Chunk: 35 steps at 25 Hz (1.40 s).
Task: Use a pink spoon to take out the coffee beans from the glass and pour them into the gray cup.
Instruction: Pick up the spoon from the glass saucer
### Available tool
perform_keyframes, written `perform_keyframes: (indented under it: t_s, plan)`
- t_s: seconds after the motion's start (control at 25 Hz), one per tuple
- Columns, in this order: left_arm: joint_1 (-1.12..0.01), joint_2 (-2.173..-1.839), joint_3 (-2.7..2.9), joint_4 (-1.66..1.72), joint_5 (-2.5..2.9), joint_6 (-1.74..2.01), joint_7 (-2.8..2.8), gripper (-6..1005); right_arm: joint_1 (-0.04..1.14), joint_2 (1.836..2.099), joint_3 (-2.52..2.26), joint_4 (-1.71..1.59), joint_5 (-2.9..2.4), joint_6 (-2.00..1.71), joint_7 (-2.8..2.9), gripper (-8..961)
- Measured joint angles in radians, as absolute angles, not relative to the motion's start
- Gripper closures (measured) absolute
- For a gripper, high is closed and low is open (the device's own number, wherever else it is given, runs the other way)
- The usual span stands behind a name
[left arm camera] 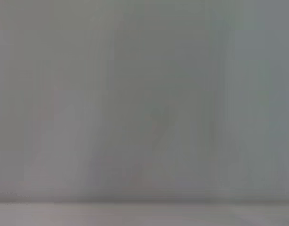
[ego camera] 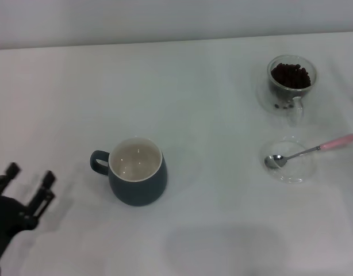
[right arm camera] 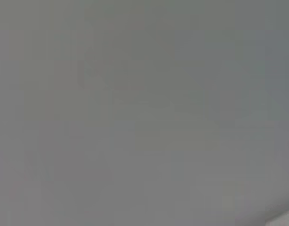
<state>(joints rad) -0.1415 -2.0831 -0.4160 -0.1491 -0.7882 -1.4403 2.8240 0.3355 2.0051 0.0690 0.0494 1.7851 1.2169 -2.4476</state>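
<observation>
In the head view the gray cup [ego camera: 136, 171] stands left of the middle, its handle to the left and its off-white inside bare. The glass [ego camera: 290, 81] stands at the far right, filled with dark coffee beans [ego camera: 290, 75]. In front of it the pink spoon [ego camera: 311, 150] rests with its silver bowl in a shallow clear glass dish [ego camera: 289, 161] and its pink handle pointing right. My left gripper [ego camera: 30, 179] is at the near left edge, open and empty, well apart from the cup. My right gripper is out of view. Both wrist views show only plain grey.
Everything stands on a white table [ego camera: 222, 230]. Its back edge meets a pale wall [ego camera: 165, 17] at the far side.
</observation>
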Motion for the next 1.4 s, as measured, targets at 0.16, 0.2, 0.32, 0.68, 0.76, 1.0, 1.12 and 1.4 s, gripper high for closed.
perform_keyframes:
  t_s: [0.16, 0.2, 0.32, 0.68, 0.76, 1.0, 1.12, 1.4]
  plan:
    - [-0.116, -2.083, -0.416, -0.143, -0.881, -1.486, 2.824, 239, 0.285, 2.000, 0.002, -0.013, 1.780, 1.227, -2.187, 124]
    - [-0.114, -2.083, -0.416, -0.141, -0.902, -1.491, 2.824, 239, 0.272, 1.999, -0.029, -0.031, 1.780, 1.231, -2.123, 125]
    - [-0.113, -2.083, -0.416, -0.137, -0.960, -1.493, 2.824, 241, 0.241, 1.997, -0.121, -0.077, 1.779, 1.237, -1.984, 128]
    - [-0.136, -2.083, -0.416, -0.135, -0.991, -1.483, 2.824, 242, 0.199, 1.993, -0.310, -0.090, 1.779, 1.239, -1.858, 137]
    - [-0.142, -2.083, -0.416, -0.135, -0.991, -1.483, 2.824, 242, 0.199, 1.993, -0.349, -0.090, 1.779, 1.241, -1.849, 164]
    - [-0.157, -2.083, -0.416, -0.132, -0.991, -1.482, 2.824, 242, 0.199, 1.994, -0.411, -0.082, 1.777, 1.241, -1.837, 266]
    - [-0.158, -2.082, -0.416, -0.123, -0.991, -1.482, 2.824, 242, 0.199, 1.995, -0.436, -0.082, 1.771, 1.244, -1.819, 264]
    - [-0.171, -2.082, -0.416, -0.123, -0.991, -1.481, 2.824, 241, 0.198, 1.996, -0.496, -0.081, 1.763, 1.268, -1.784, 303]
